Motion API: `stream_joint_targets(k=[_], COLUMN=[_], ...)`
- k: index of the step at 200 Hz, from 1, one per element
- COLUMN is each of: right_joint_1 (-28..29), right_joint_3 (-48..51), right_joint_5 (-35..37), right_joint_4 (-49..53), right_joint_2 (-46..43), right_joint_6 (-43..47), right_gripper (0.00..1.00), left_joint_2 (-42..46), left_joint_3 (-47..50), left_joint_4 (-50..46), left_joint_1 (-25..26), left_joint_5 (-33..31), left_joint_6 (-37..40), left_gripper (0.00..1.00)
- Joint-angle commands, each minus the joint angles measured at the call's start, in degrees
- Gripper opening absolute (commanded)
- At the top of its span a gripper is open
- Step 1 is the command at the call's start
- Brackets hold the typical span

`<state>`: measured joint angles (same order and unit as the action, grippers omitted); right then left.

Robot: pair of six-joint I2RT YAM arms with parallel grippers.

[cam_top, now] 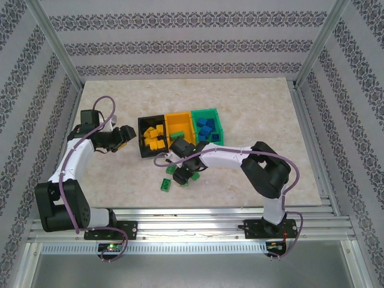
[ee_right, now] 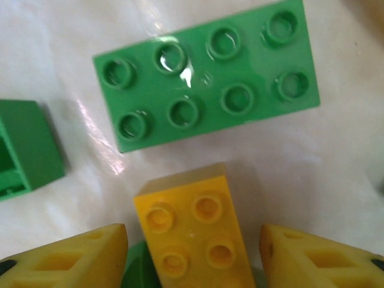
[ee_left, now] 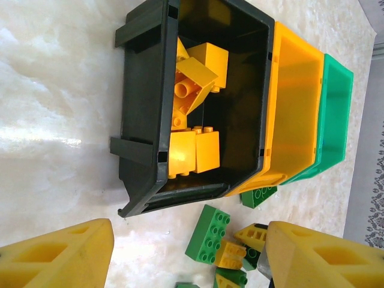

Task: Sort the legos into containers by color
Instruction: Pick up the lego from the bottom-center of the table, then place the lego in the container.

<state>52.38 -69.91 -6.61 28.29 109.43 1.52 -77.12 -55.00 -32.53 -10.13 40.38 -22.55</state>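
Your right tool (ee_right: 192, 252) is open over a yellow lego (ee_right: 195, 231)
It straddles that lego, green legos (ee_right: 207, 75) beside it on the desk (cam_top: 270, 114). Further back your left tool (ee_left: 191, 240) is open too, facing the black bin (ee_left: 141, 90) of yellow legos (ee_left: 192, 153); blue ones (cam_top: 206, 129) sit in the green bin (ee_left: 336, 114).

We see glossy, smooth plastic on the green brick (ee_right: 207, 75) and the yellow brick (ee_right: 195, 234), both catching bright highlights. The black bin (ee_left: 144, 90), orange bin (ee_left: 294, 108) and green bin (ee_left: 333, 120) look like smooth plastic too, and the surface (ee_left: 54, 90) beneath them has a polished, marble-like sheen.
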Motion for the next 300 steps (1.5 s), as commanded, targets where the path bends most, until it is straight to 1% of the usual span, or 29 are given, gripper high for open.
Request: stream_joint_targets(k=[1,10,35,44,121,148,165,177,188,202,223,252,260,267,274,286,300], right_joint_1=[0.1,0.1,0.3,0.3,0.2,-0.4,-0.8,-0.9,-1.2,-1.2,-2.1,-3.7,-3.9,-4.0,-4.1,-4.0,-4.0], right_joint_3=[-1.1,-1.4,-1.3,-1.0,-0.4,-0.8,-3.5,-7.1,-10.2,-13.5,-18.5,-24.0,-25.2,-26.2,-26.7,-26.5,-24.7], right_joint_5=[2.6,2.3,1.8,1.7,0.5,-2.4,-3.2,-1.6,-1.7,0.2,1.1,0.4,0.3,0.6,0.7,0.6,0.5], right_joint_4=[1.9,1.9,0.5,-0.3,-5.5,-10.2,-11.5,-11.3,-11.5,-12.6,-13.8,-14.9,-14.8,-14.5,-14.2,-14.4,-15.8], right_joint_2=[1.5,1.9,1.5,0.9,-6.1,-7.9,-6.5,-4.6,-2.6,-0.6,3.1,7.8,8.7,9.3,9.6,9.3,7.9], right_joint_6=[0.7,0.5,-0.4,-0.6,-0.4,-1.6,-3.4,-6.3,-8.4,-10.9,-14.4,-18.0,-18.6,-19.0,-19.0,-18.8,-18.8], right_gripper=[0.58,0.54,0.39,0.36,0.34,0.35,0.35,0.36,0.36,0.35,0.35,0.37,0.43,0.55,0.60,0.63,0.64], left_joint_2=[0.0,0.1,0.0,0.0,0.3,0.3,0.5,0.4,0.4,0.7,0.5,0.5,0.7,0.7,0.7,0.8,0.8], left_joint_3=[-1.3,-1.1,-1.2,-1.2,-1.1,-1.3,-1.1,-1.3,-1.5,-1.5,-1.5,-1.7,-1.5,-1.4,-1.4,-1.6,-1.5], left_joint_4=[-0.3,-0.2,-0.4,-0.4,-0.4,-0.5,-0.5,-0.9,-1.1,-1.0,-1.2,-1.3,-1.4,-1.3,-1.5,-1.5,-1.4], left_joint_1=[0.6,0.6,0.5,0.5,0.6,0.6,0.6,0.6,0.5,0.6,0.5,0.5,0.5,0.5,0.5,0.5,0.5], left_joint_5=[1.4,1.4,1.4,1.4,1.1,1.1,0.9,1.0,0.9,0.6,0.3,0.1,0.0,-0.1,-0.3,-0.2,-0.3], left_joint_6=[1.1,1.0,1.3,1.3,1.3,1.4,1.4,1.7,1.9,1.9,2.0,2.2,2.3,2.3,2.3,2.3,2.3], left_gripper=[0.68,0.68,0.68,0.68,0.68,0.68,0.68,0.68,0.68,0.68,0.68,0.68,0.68,0.68,0.68,0.68,0.68])
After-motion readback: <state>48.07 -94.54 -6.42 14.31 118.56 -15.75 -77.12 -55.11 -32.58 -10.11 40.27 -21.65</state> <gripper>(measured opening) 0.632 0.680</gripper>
